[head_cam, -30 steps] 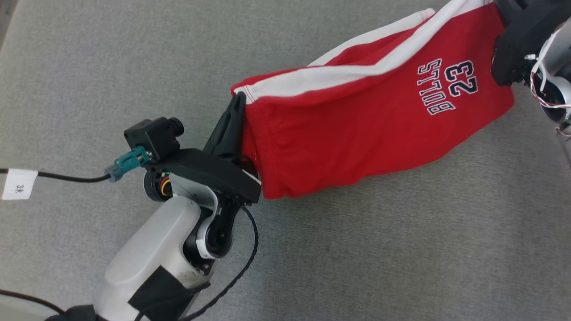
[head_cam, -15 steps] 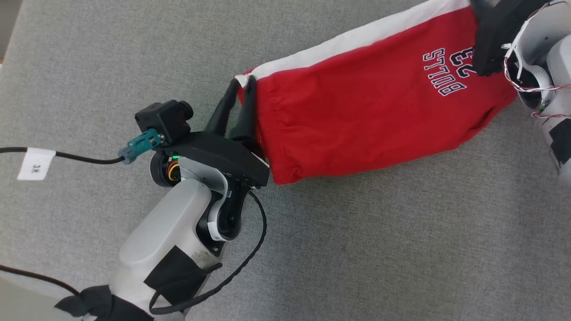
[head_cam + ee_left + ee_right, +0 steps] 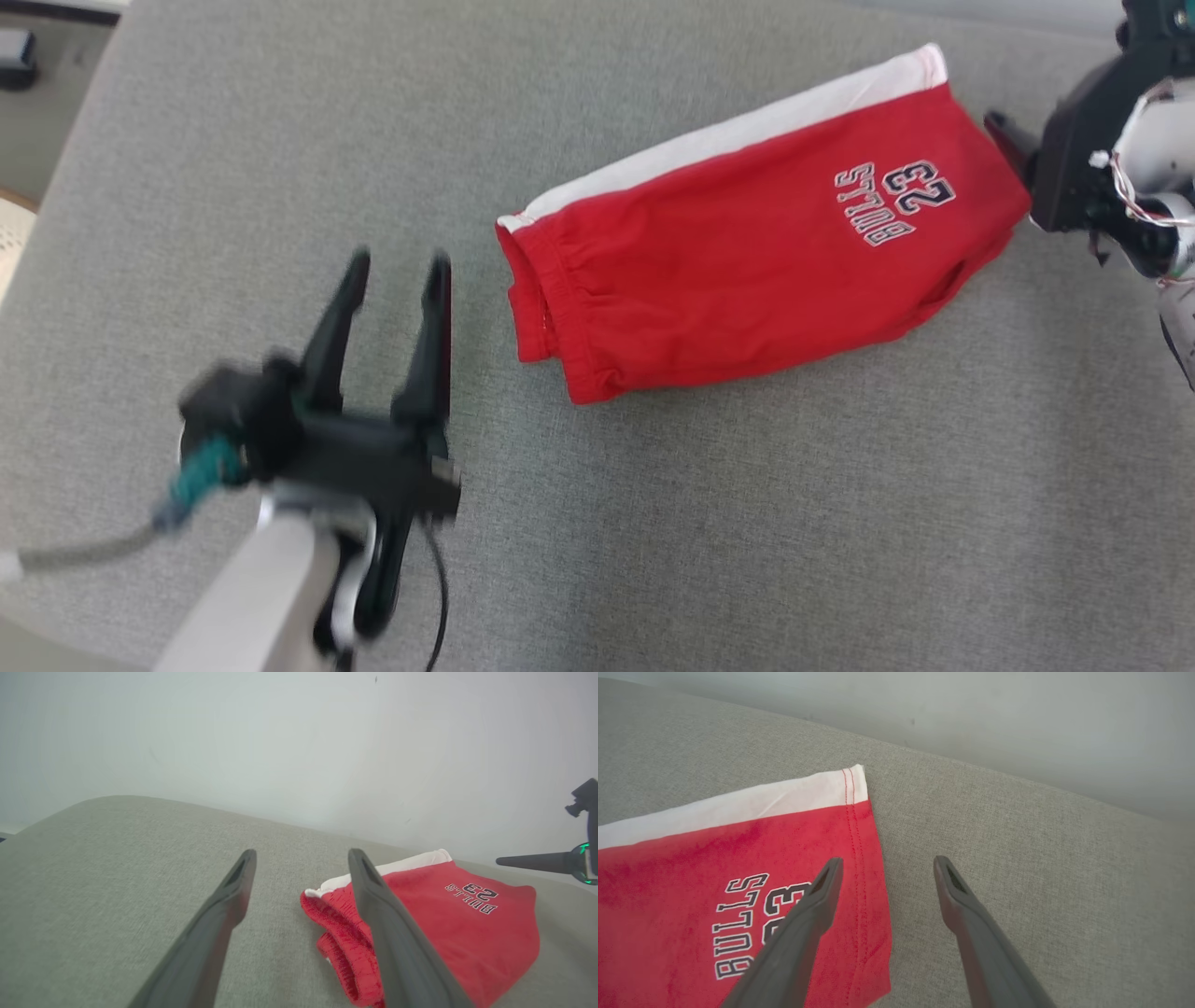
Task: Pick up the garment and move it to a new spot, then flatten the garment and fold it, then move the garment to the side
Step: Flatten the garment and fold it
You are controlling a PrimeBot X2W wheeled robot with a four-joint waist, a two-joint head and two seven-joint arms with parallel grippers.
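Let go of shorts [image 3: 747, 243] since a second ago; lying folded on grey cushion [image 3: 747, 513]. Left gripper [image 3: 400, 263] backed off waistband [image 3: 336, 933], spread, empty. Right gripper [image 3: 887, 861] spread at hem [image 3: 854, 812]. Waistband layers from left wrist, hem stitching from right.

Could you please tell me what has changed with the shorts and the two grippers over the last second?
Both grippers let go. The left gripper, which was shut on the waistband end of the red shorts, opened and drew back clear of them. The right gripper released the hem end and opened at that edge. The shorts remain folded on the grey cushion. The head camera also shifted.
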